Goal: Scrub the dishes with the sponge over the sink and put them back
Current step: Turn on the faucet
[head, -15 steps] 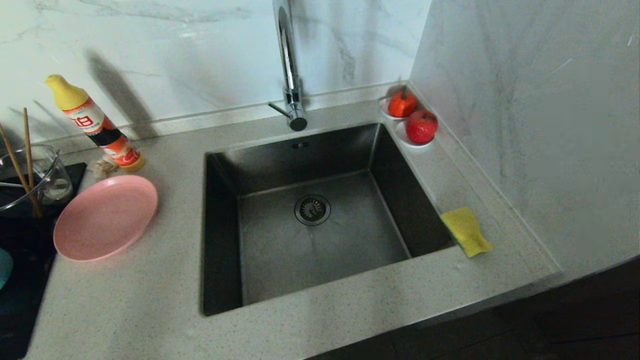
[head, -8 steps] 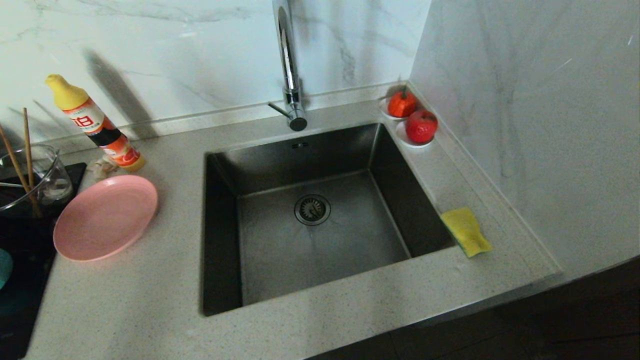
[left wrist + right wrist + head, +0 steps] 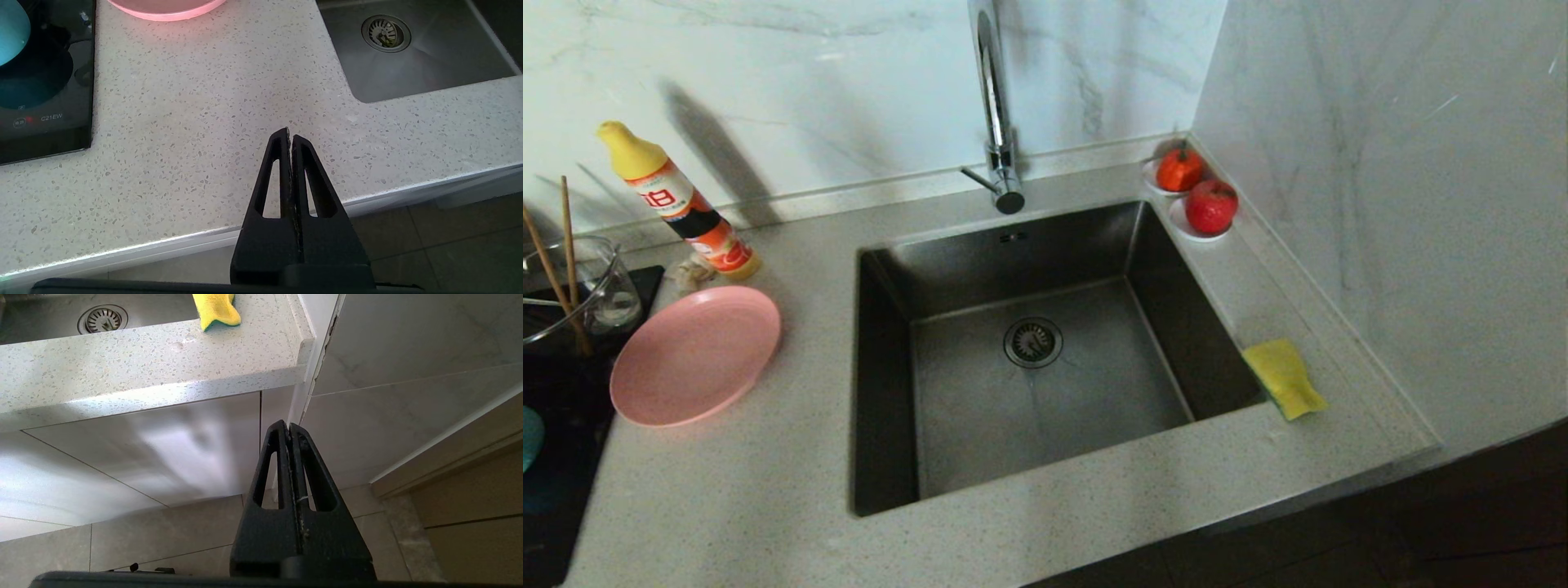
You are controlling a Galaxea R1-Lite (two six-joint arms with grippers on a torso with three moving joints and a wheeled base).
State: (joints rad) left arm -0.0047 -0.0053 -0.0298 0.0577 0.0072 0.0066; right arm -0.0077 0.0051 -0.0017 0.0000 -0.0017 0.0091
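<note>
Sink (image 3: 1029,384) is set into the speckled grey counter (image 3: 743,490), with the drain strainer (image 3: 1033,341) seen at its floor and the chrome tap (image 3: 996,106) standing at the back rim. Pink plate (image 3: 696,355) is found on the counter left of the sink, just beside a black cooktop (image 3: 556,457). A sliver of the teal bowl (image 3: 12,30) is seen on that cooktop in the left wrist view. Sponge (image 3: 1284,377) is laid yellow face up on the counter at the sink's right rim, a green edge showing at its near end.

Left hand (image 3: 290,136) is held over the counter's front edge, short of the plate; its fingers are pressed together, nothing between them. Right hand (image 3: 288,426) is kept low before the cabinet front, below the counter and the sponge; its fingers are likewise together and empty.

Noted besides: an orange bottle with yellow cap (image 3: 678,204) at the back wall, a glass cup with chopsticks (image 3: 572,282) at far left, two red fruits on white saucers (image 3: 1196,196) in the back right corner.
</note>
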